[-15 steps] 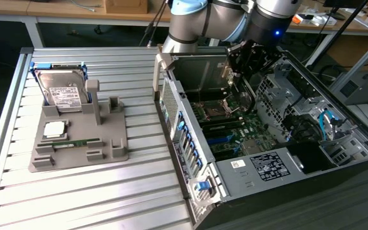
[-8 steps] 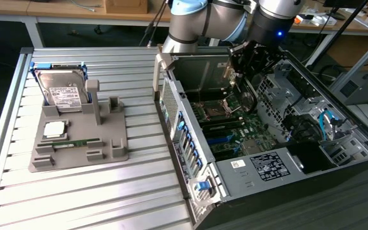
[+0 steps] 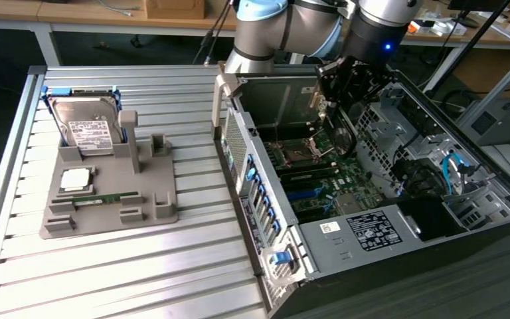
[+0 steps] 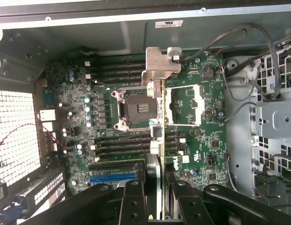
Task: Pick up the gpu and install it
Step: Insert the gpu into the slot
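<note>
The jaws are closed narrowly on the gpu (image 4: 156, 140), one finger (image 4: 134, 197) on each flat face, so the gripper (image 4: 157, 180) holds the card edge-on. Its long axis runs straight out from the fingers, with the silver end bracket (image 4: 159, 65) farthest from them. In the exterior view, the card (image 3: 333, 129) hangs roughly upright below the gripper (image 3: 339, 100), inside the open computer case (image 3: 361, 229), above the motherboard (image 4: 192, 140) beside the CPU socket (image 4: 135, 110). A hard drive (image 3: 87, 126) stands well apart, to the exterior view's left.
</note>
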Controlling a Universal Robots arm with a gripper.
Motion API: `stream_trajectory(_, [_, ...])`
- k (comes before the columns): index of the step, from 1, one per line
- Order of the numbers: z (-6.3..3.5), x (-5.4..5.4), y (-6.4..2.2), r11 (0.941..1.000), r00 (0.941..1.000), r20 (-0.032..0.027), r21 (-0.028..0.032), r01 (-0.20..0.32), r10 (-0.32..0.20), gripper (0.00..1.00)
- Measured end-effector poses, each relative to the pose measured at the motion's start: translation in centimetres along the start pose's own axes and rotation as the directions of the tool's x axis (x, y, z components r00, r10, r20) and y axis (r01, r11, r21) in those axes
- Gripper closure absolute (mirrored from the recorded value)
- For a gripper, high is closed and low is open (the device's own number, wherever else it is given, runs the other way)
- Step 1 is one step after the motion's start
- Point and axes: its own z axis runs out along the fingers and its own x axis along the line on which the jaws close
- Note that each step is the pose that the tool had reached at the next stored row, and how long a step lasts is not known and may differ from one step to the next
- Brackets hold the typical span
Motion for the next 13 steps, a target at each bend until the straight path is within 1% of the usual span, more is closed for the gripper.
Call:
stream_trajectory(6, [0.0, 0.0, 0.0, 0.9999, 0.9999, -0.0002, -0.0003, 0.013, -0.013, 0.73])
stream_trajectory(10, [0.0, 0.0, 0.0, 0.9993, 0.9993, -0.0004, -0.001, 0.036, -0.036, 0.73])
stream_trajectory(13, [0.0, 0.0, 0.0, 0.9979, 0.9979, -0.0006, -0.0017, 0.065, -0.065, 0.73])
